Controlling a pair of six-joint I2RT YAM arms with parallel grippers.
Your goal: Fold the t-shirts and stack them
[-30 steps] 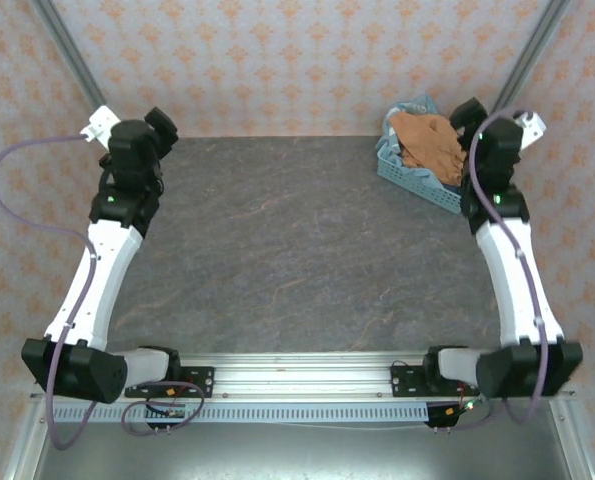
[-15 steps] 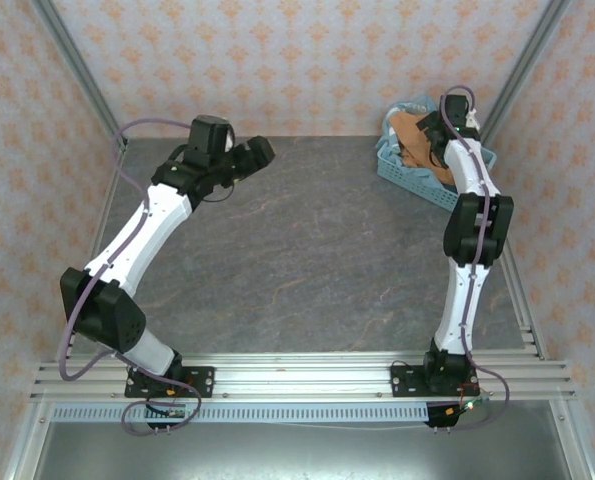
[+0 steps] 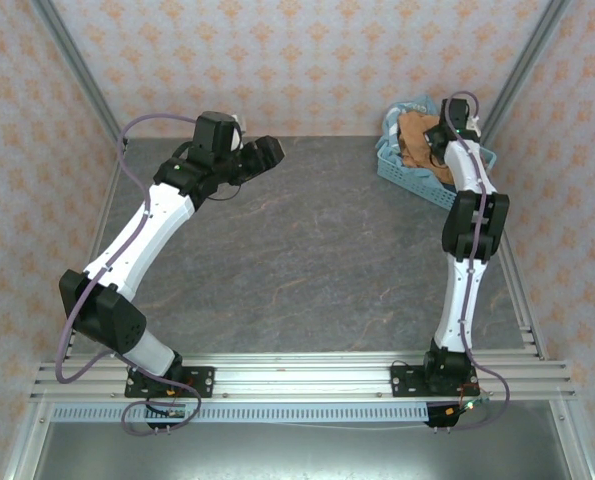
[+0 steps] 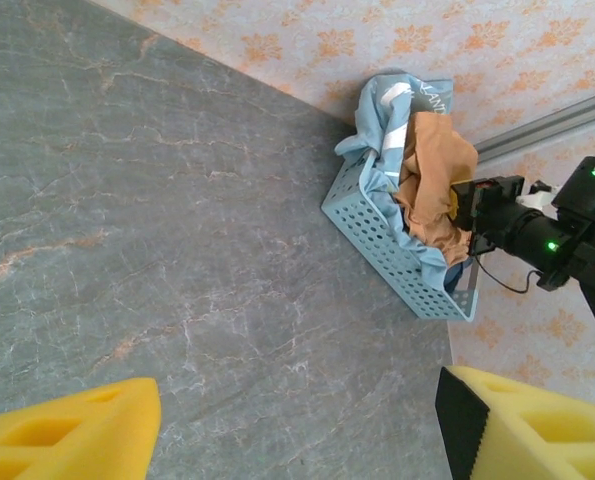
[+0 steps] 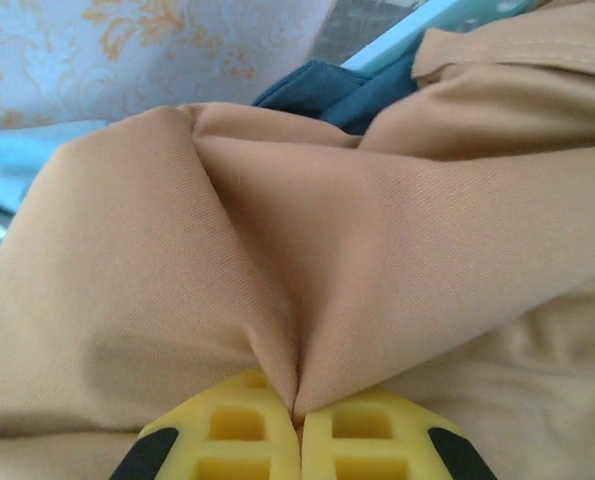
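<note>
Jaws of right gripper (image 5: 299, 422) pinch a t-shirt (image 5: 277, 250) fold in the basket (image 4: 377, 240); left gripper (image 4: 297, 425) jaws spread over table (image 4: 127, 200).

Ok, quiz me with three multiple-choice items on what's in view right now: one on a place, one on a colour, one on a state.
1. Where on the table does the light blue lattice basket stand?
A) near left corner
B) far right corner
C) centre

2. What colour is the t-shirt pinched by the right pincer?
A) green
B) white
C) orange-brown

3. How is the left pincer?
A) open over bare table
B) shut on a t-shirt
C) shut on the basket rim

Answers:
1 B, the top view shows it in the far right corner.
2 C, the right wrist view shows orange-brown cloth gathered into its shut jaws.
3 A, its jaws stand wide apart with only table between them.
</note>
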